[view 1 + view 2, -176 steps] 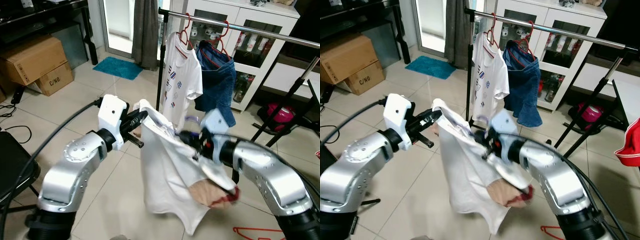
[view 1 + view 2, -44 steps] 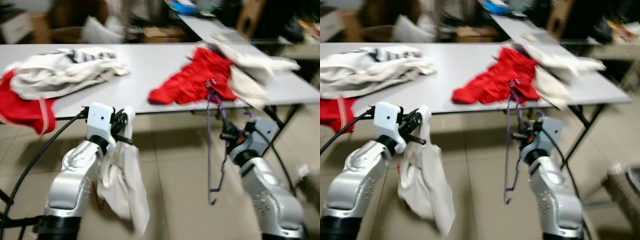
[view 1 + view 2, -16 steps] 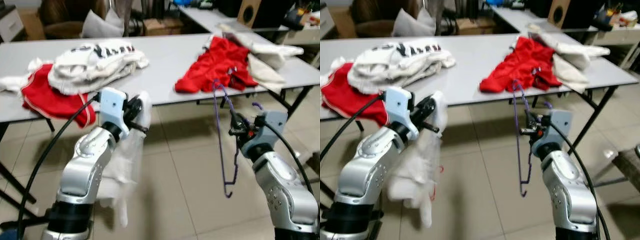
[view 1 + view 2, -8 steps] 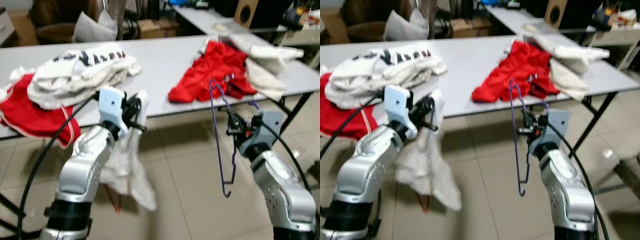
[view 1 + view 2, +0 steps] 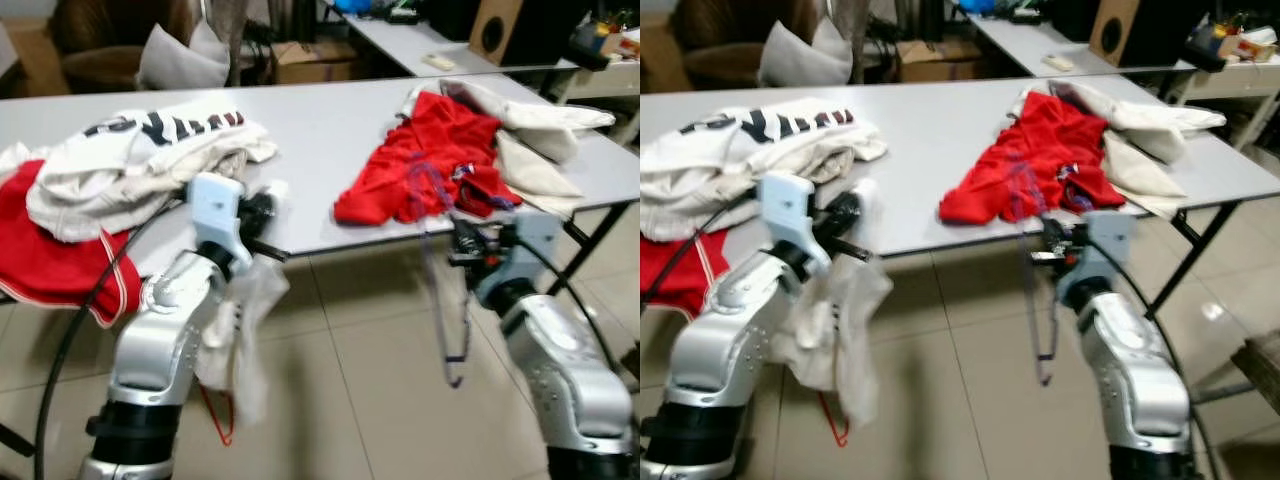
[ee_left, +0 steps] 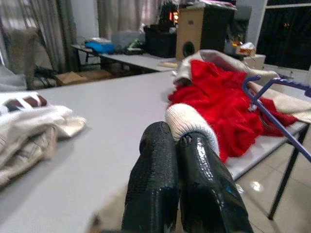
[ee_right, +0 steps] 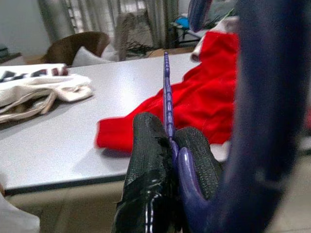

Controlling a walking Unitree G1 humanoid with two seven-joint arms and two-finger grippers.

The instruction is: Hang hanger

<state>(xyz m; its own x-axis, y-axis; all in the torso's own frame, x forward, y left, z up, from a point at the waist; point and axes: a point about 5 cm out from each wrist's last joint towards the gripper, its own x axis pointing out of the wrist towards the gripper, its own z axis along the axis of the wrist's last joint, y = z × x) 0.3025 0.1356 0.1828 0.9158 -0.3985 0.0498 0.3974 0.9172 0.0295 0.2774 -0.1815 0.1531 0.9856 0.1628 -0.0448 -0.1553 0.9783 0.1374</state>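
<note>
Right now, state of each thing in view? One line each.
left gripper: shut on white garment
white garment: hanging off the fingers, clear of the table
right gripper: shut on purple hanger
purple hanger: held, dangling below the gripper
red garment: crumpled on the table
white printed garment: heaped on the table

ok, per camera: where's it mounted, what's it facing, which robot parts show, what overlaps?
Head pair: forward and down at grey table; both arms.
Left wrist: along left gripper pinching white shirt, toward the table.
Right wrist: along right gripper clamping purple hanger.
Shared by all: red garment.
</note>
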